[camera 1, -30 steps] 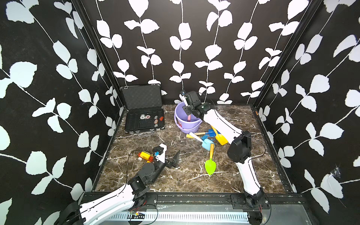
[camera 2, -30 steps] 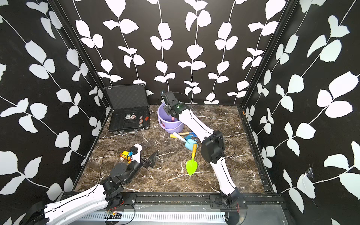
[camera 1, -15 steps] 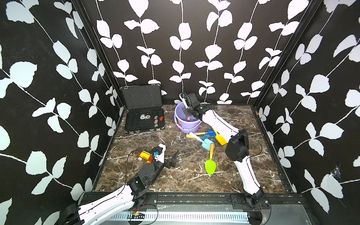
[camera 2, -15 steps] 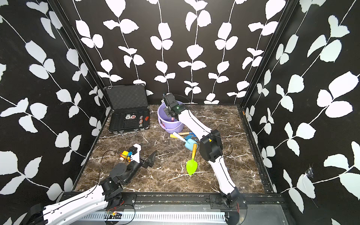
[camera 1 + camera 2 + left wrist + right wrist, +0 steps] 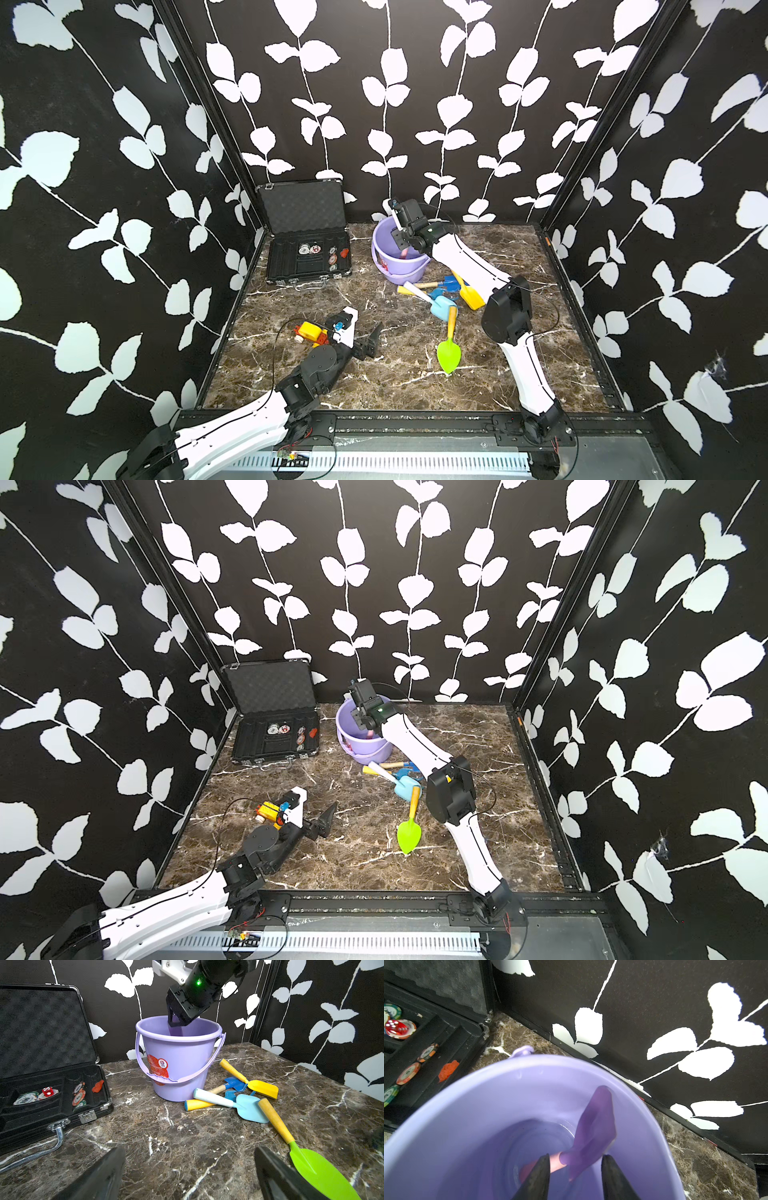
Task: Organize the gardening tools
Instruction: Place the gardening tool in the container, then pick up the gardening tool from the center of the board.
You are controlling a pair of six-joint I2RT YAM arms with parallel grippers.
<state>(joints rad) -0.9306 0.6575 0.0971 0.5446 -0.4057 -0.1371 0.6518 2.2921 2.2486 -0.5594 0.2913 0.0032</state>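
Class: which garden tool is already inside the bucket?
The purple spade with the pink handle: it alone leans inside the bucket; the others lie outside on the table.

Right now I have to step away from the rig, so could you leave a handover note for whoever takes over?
Right claw: open, over the purple scoop lying inside the lavender bucket.
Left claw: open, empty, low over the table.
Done: one tool in the bucket.
Left: five on the table near the bucket: yellow spade, blue spade, light blue trowel, lime trowel, yellow-handled tool partly under the light blue trowel.
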